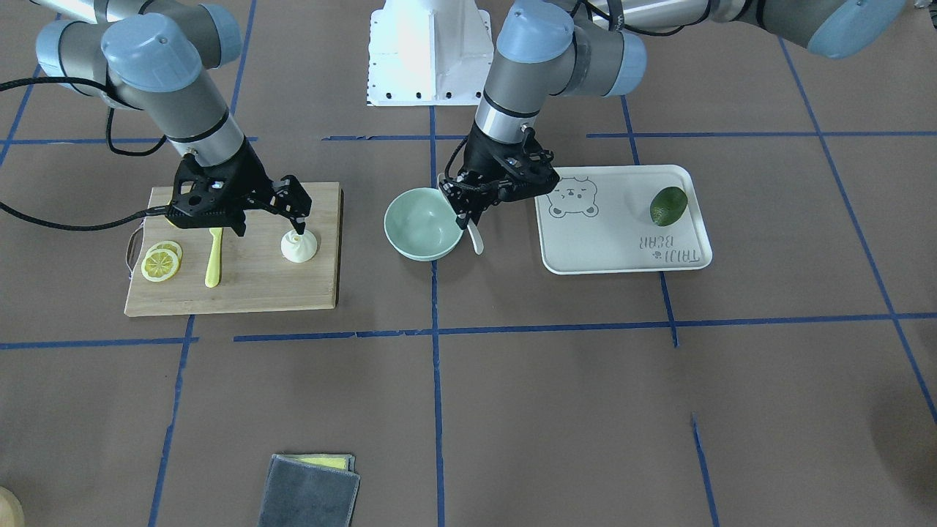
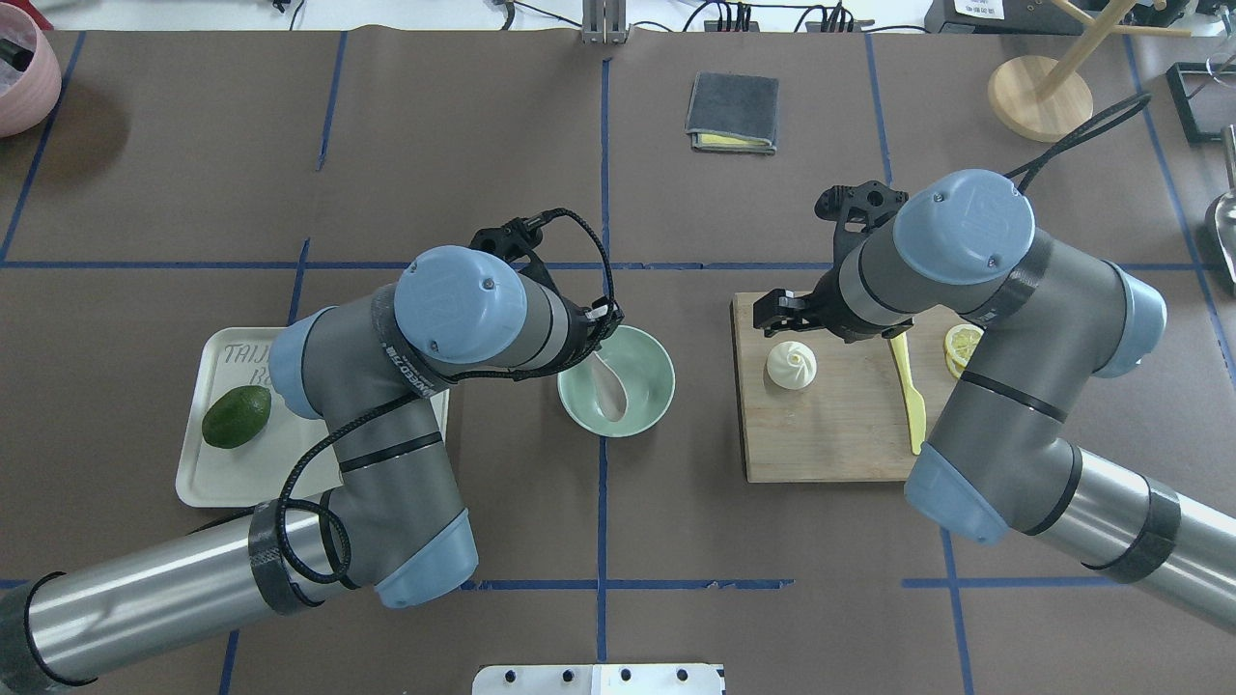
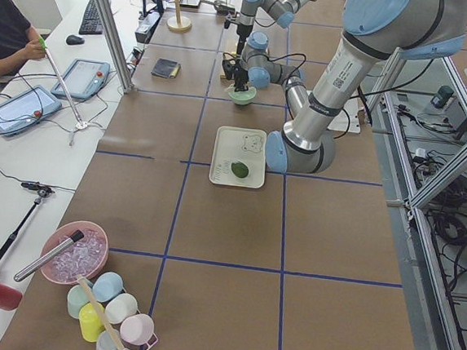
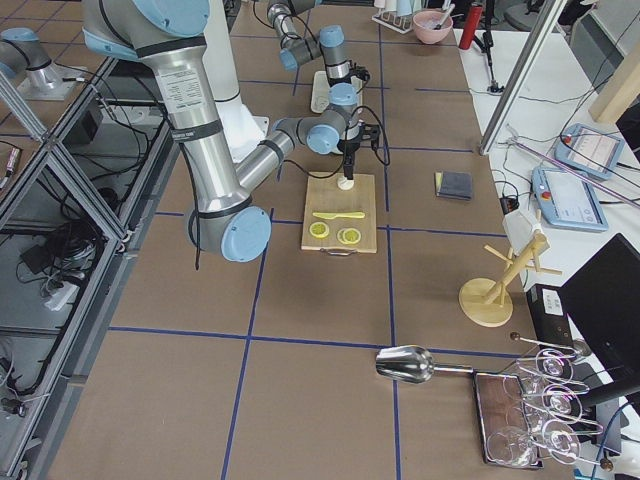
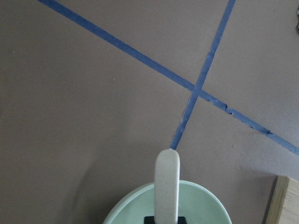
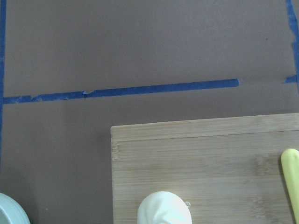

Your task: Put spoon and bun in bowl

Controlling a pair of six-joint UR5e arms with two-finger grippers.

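Observation:
The pale mint-green bowl stands mid-table; it also shows in the overhead view. My left gripper is shut on the off-white spoon and holds it above the bowl's rim on my left side. From overhead the spoon lies over the bowl's inside, and the left wrist view shows its handle above the bowl. The white pleated bun sits upright on the wooden board. My right gripper hangs open just over the bun's top, holding nothing. The bun also shows at the bottom of the right wrist view.
A yellow plastic knife and lemon slices lie on the board beside the bun. A white bear-printed tray with a dark green fruit sits on my left. A grey folded cloth lies at the far edge.

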